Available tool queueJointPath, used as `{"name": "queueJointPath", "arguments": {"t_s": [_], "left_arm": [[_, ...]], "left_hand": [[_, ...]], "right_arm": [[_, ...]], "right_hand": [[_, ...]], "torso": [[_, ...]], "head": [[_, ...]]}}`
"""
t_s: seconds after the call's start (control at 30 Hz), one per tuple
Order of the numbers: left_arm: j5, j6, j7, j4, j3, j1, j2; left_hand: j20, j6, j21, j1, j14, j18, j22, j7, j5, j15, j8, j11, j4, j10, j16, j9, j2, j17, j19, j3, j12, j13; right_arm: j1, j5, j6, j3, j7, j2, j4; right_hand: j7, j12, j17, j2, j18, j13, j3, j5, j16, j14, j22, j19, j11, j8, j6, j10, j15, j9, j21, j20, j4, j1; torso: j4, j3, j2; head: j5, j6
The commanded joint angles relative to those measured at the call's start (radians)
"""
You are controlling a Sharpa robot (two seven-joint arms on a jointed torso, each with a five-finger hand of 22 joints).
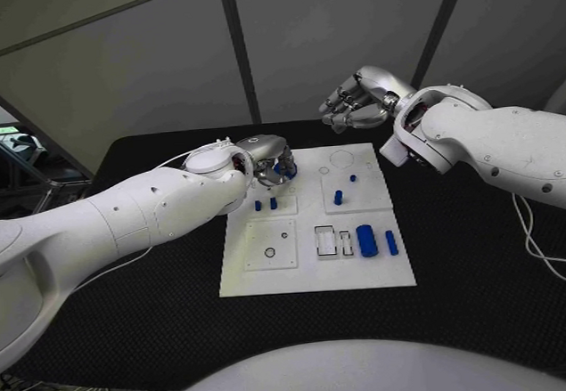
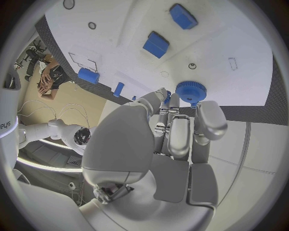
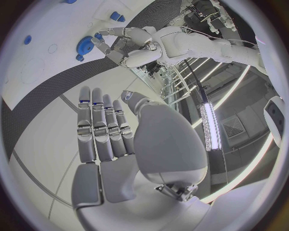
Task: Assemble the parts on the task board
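Blue gear point(image 2: 191, 91) | half hidden by left hand point(image 2: 175, 132) fingertips

Black counter and grey wall panels

The counter point(image 1: 135, 303) is seen covered in a dark, matte surface. Behind it, grey panels point(image 1: 121, 71) are divided by dark strips point(image 1: 237, 51). White cables point(image 1: 544, 251) are draped over the counter near its right edge.

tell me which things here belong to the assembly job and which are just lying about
Part of the job:
- task board
- blue gear, at the left hand's fingertips
- blue cylinder
- blue pegs
- blue blocks

Just there:
- black table
- cable on the table
- right hand, raised, holding nothing
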Motion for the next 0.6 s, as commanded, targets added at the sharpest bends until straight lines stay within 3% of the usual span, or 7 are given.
{"name": "queueJointPath", "arguments": {"t_s": [0.03,0.17,0.4,0.6], "left_arm": [[0.010,0.000,0.002,0.013,0.007,0.002,-0.011],[0.029,0.018,-0.003,0.029,0.012,0.002,-0.032],[0.046,0.045,-0.014,0.045,0.013,0.001,-0.065],[0.049,0.063,-0.021,0.049,0.013,0.001,-0.087]], "left_hand": [[0.001,0.007,0.006,-0.011,0.005,-0.041,0.146,0.000,-0.005,0.004,-0.005,-0.001,0.001,0.006,0.001,0.001,0.002,-0.001,0.005,0.006,-0.005,-0.002],[0.002,0.008,0.008,-0.018,0.005,-0.042,0.147,0.000,-0.006,0.005,-0.010,0.000,0.003,0.010,0.000,0.001,-0.001,-0.002,0.005,0.006,-0.016,-0.002],[0.003,0.008,0.009,-0.021,0.005,-0.042,0.147,0.001,-0.006,0.005,-0.012,0.001,0.004,0.011,0.000,0.001,-0.002,-0.002,0.005,0.006,-0.023,-0.002],[0.004,0.010,0.005,-0.024,0.005,-0.041,0.146,0.002,-0.006,0.006,-0.013,0.002,0.005,0.012,0.000,0.001,-0.002,-0.002,0.004,0.006,-0.027,-0.002]], "right_arm": [[0.002,-0.002,0.000,0.001,0.006,-0.002,0.001],[0.002,-0.002,0.001,0.001,0.005,-0.004,0.002],[0.002,-0.002,0.002,0.001,0.003,-0.007,0.003],[0.002,-0.002,0.002,0.001,0.003,-0.007,0.004]], "right_hand": [[-0.001,-0.005,-0.001,0.005,0.004,0.000,0.004,0.006,-0.001,0.001,-0.001,0.008,0.004,-0.001,-0.002,-0.002,0.005,0.000,-0.006,0.002,0.000,0.009],[-0.001,-0.005,-0.001,0.005,0.004,0.000,0.004,0.006,-0.001,0.001,-0.001,0.008,0.004,-0.001,-0.002,-0.002,0.005,0.000,-0.006,0.002,0.000,0.009],[-0.001,-0.005,-0.002,0.005,0.004,0.000,0.004,0.006,-0.001,0.001,-0.001,0.008,0.004,-0.002,-0.002,-0.002,0.005,0.000,-0.006,0.002,0.001,0.008],[-0.001,-0.005,-0.002,0.005,0.004,0.000,0.004,0.006,-0.001,0.001,-0.001,0.008,0.004,-0.002,-0.002,-0.002,0.005,0.000,-0.006,0.002,0.001,0.008]], "torso": [[0.0003,0.0002,0.000],[-0.0020,0.0007,0.001],[-0.0009,0.0000,0.000],[-0.0051,0.0006,0.001]], "head": [[0.004,0.000],[0.007,0.000],[0.009,0.000],[0.015,0.000]]}}
